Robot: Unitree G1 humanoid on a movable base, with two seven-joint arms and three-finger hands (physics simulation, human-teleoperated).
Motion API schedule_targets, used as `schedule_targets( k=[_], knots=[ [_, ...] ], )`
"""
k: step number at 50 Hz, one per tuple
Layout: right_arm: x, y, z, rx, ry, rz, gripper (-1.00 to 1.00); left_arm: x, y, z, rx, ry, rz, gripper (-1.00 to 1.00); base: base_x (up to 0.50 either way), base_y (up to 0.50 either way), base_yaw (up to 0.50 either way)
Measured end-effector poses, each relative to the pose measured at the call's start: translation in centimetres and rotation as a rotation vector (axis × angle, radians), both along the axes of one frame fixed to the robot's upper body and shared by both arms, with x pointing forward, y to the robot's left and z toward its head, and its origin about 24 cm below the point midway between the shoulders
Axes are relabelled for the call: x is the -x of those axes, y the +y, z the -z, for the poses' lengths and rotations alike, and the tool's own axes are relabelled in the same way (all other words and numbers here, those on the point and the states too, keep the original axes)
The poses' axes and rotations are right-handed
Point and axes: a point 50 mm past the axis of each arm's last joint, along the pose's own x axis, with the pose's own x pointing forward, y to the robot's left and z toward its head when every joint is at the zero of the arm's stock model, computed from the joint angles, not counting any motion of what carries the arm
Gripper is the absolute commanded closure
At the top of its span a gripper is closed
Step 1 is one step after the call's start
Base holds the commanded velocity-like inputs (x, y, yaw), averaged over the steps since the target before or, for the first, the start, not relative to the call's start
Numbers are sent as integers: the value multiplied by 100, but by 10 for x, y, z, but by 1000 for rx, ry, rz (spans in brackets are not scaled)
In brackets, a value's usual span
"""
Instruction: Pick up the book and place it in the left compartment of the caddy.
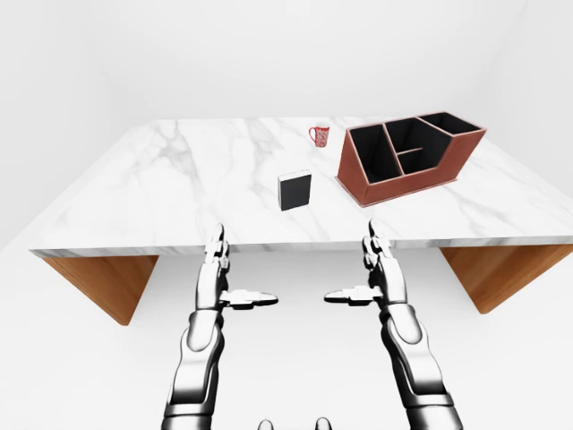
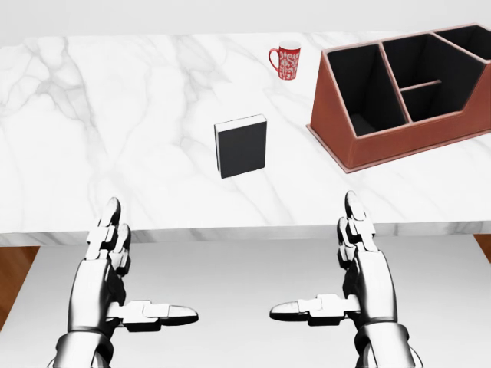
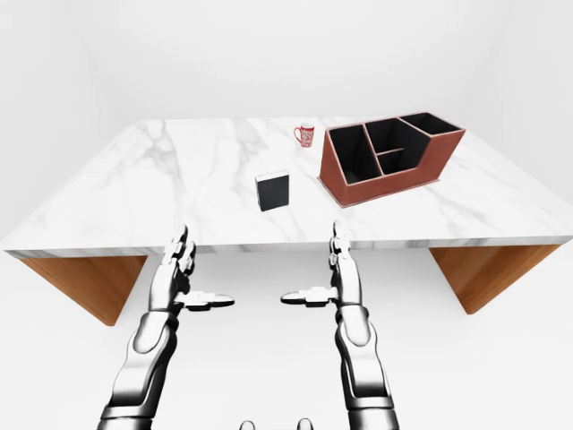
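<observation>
while both hands hover spread wide and empty at frame bottom, left hand (image 2: pixel 107 264) and right hand (image 2: pixel 360 261), the book (image 2: pixel 242 146) stands mid-frame, apparently upright, well apart from the caddy (image 2: pixel 399 146) at upper right; reach squarely, gripping its sides.

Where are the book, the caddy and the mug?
book (image 2: pixel 242 146): head view, middle of its black cover.
caddy (image 2: pixel 399 150): head view, its red-brown outer wall along the bottom.
mug (image 2: pixel 288 61): head view, its patterned red side.
</observation>
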Motion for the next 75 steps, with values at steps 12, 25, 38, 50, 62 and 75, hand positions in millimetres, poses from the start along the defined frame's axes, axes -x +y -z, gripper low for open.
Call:
schedule_targets(
  k=[12, 25, 38, 50, 62, 75],
  knots=[
    [0, -5, 0, -6, -2, 2, -100, -2, 5, 3, 3, 9, -2, -100, 0, 0, 0],
    [1, -15, -16, -10, -53, 31, -100, -3, 7, 4, 3, 7, -2, -100, 0, 0, 0],
    [8, -39, -66, -70, -233, 81, -100, -3, 7, 4, -13, 3, -3, -100, 0, 0, 0],
    [29, -75, -120, -113, -480, 163, -100, -3, 6, 6, -31, 3, 0, -100, 0, 0, 0],
    [61, -123, -161, -143, -678, 281, -100, -3, 7, 5, -27, 0, -3, -100, 0, 0, 0],
    [99, -181, -183, -181, -783, 436, -100, -3, 8, 4, -26, -4, -7, -100, 0, 0, 0]
  ],
)
